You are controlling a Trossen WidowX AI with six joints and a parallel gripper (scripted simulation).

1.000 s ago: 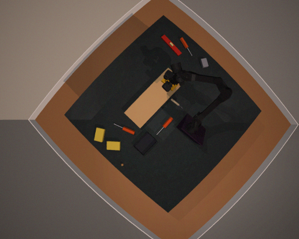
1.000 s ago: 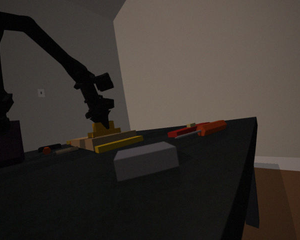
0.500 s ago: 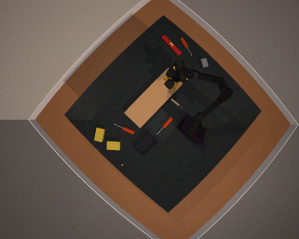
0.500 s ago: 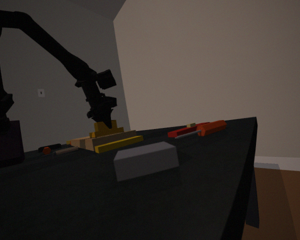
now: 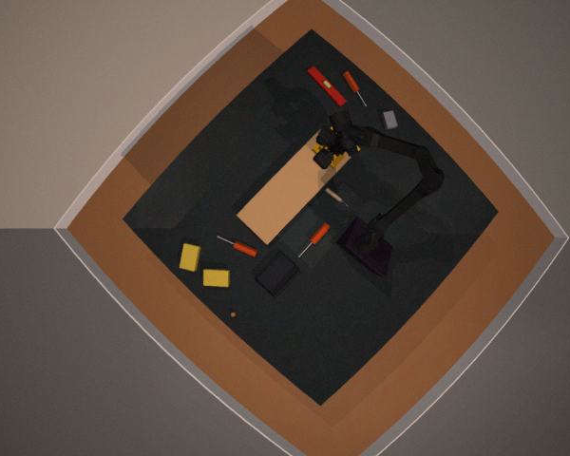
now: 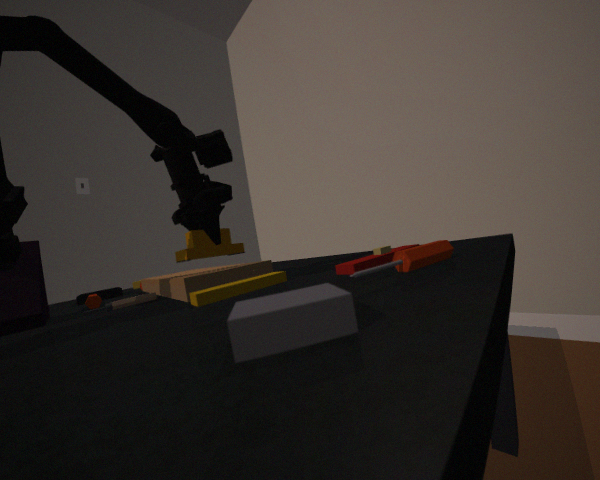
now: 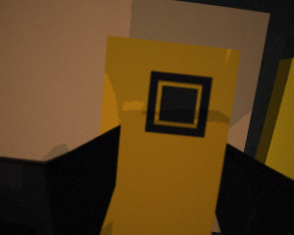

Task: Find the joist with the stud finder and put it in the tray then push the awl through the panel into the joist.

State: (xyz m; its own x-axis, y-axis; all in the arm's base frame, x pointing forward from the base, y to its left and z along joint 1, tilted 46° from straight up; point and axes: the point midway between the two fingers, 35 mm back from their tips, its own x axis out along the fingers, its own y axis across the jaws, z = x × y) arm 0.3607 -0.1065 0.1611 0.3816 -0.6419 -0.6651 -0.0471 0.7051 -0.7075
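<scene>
My gripper (image 5: 335, 147) (image 6: 215, 240) (image 7: 164, 137) is shut on the yellow stud finder (image 5: 336, 160) (image 6: 199, 241) (image 7: 171, 186), which is held raised above the end of the panel away from the tray. A gap shows under it in the exterior view. Its square window is dark in the wrist view. The pale wooden panel (image 5: 280, 196) (image 6: 228, 279) (image 7: 49, 73) shows no visible hole; its far end is partly covered. The awl (image 5: 333, 195) (image 6: 135, 301), with a pale handle, lies beside the panel's long side. The dark tray (image 5: 276, 272) is empty.
A yellow bar (image 6: 238, 289) (image 7: 286, 122) lies off the panel's end. A red level (image 5: 319, 78) (image 6: 362, 263), a grey block (image 5: 389, 120) (image 6: 290, 320) and an orange screwdriver (image 5: 351, 81) lie beyond. Two more screwdrivers (image 5: 245, 248) (image 5: 319, 234) flank the tray. Two yellow blocks (image 5: 189, 256) (image 5: 216, 277) lie left.
</scene>
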